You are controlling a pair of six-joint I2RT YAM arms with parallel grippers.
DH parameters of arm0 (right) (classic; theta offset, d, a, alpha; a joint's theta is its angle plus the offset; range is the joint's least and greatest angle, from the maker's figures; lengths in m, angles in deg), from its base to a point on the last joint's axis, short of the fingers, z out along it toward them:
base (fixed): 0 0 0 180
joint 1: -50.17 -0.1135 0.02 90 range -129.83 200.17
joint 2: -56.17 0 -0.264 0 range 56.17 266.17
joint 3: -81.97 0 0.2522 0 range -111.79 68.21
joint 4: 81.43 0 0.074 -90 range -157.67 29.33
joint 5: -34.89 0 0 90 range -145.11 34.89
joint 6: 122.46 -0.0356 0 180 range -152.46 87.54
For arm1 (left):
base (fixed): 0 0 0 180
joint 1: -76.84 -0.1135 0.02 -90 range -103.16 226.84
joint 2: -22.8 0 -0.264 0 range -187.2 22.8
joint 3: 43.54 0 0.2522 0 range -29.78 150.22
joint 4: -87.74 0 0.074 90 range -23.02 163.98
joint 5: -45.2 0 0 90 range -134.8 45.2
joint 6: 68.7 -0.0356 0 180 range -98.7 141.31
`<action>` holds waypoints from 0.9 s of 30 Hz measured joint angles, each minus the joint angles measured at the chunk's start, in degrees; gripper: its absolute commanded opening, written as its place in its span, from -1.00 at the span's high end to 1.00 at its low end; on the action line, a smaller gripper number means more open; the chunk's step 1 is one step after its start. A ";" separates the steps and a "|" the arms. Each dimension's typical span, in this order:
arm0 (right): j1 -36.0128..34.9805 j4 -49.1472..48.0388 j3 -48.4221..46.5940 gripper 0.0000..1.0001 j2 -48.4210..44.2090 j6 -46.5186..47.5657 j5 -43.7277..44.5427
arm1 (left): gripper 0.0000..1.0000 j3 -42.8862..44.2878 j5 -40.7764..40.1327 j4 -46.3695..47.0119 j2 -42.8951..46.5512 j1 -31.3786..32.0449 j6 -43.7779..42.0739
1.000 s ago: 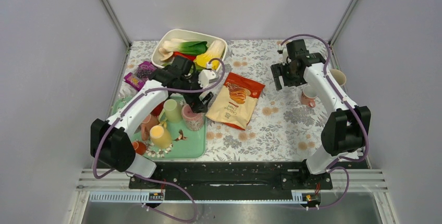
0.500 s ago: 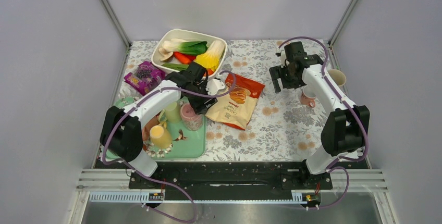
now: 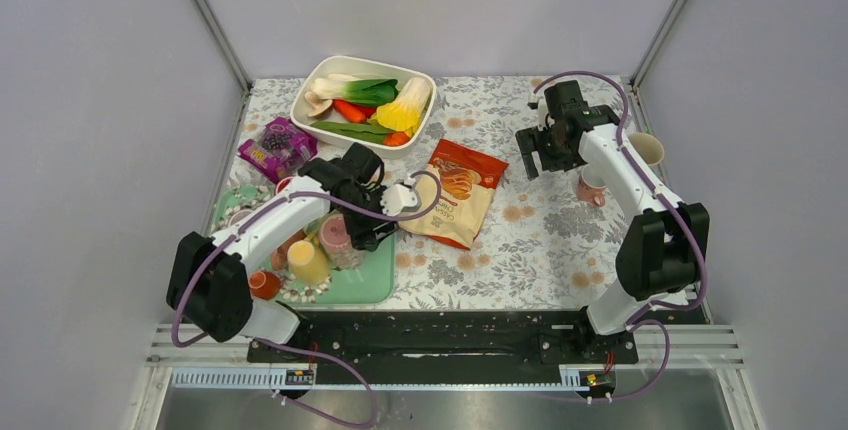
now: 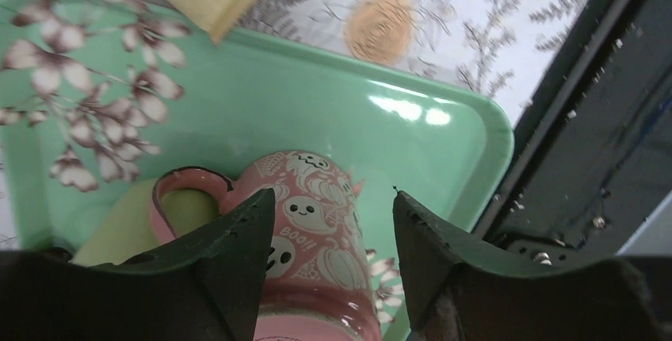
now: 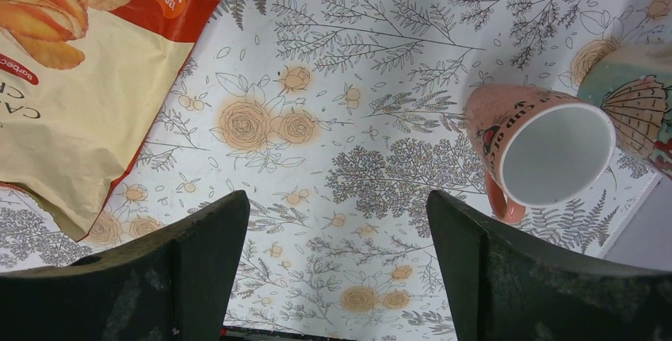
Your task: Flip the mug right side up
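Observation:
The pink ghost-print mug (image 4: pixel 317 238) stands on the green tray (image 4: pixel 396 135), its handle to the left. Its print looks the right way up from my wrist camera. My left gripper (image 4: pixel 333 198) is open and straddles it: the left finger overlaps the mug and a strip of tray shows before the right finger. From above, the mug (image 3: pixel 335 234) sits just left of the left gripper (image 3: pixel 362 222). My right gripper (image 5: pixel 337 198) is open and empty above the tablecloth, at the far right in the top view (image 3: pixel 540 150).
A chips bag (image 3: pixel 455 190) lies right of the tray (image 3: pixel 375 275). More cups, one yellow (image 3: pixel 308 262), crowd the tray. A vegetable bowl (image 3: pixel 365 100) and a purple packet (image 3: pixel 272 145) lie behind. An orange mug (image 5: pixel 547 151), mouth up, and a teal cup (image 5: pixel 634 103) stand at right.
My left arm swung out over the chips bag, then back down-left over the tray. The pink mug has shifted left on the tray. The right arm has hardly moved.

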 measured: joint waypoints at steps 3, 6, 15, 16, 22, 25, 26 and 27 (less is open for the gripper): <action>0.00 -0.04 0.11 -0.83 -0.17 0.00 0.02 | -0.16 -1.55 1.42 -4.48 2.21 0.00 -3.04; 0.00 -0.07 0.26 -0.83 -0.42 0.00 0.00 | -0.17 -1.75 3.21 -8.28 3.63 0.00 -5.49; -0.22 -0.48 1.57 -0.83 -0.50 0.00 0.02 | -0.27 6.08 0.55 -6.43 2.12 0.00 1.25; -0.24 -0.48 1.66 -0.83 -0.52 0.00 0.02 | -0.27 6.88 -1.36 -5.07 1.03 -0.02 2.25; -0.28 -0.55 1.97 -0.83 -0.59 0.02 0.00 | -0.15 8.72 -11.61 -1.16 -7.63 -0.35 5.01; -0.31 -0.66 1.97 -0.83 -0.59 0.04 -0.02 | -0.08 9.81 -16.17 -1.05 -12.20 -0.68 5.29; -0.31 -0.85 1.99 -0.83 -0.59 0.04 -0.07 | -0.07 10.25 -17.31 -1.01 -13.42 -0.81 5.51; -0.31 -0.90 1.99 -0.83 -0.59 0.04 -0.07 | -0.06 10.73 -18.32 -1.05 -14.51 -0.92 5.70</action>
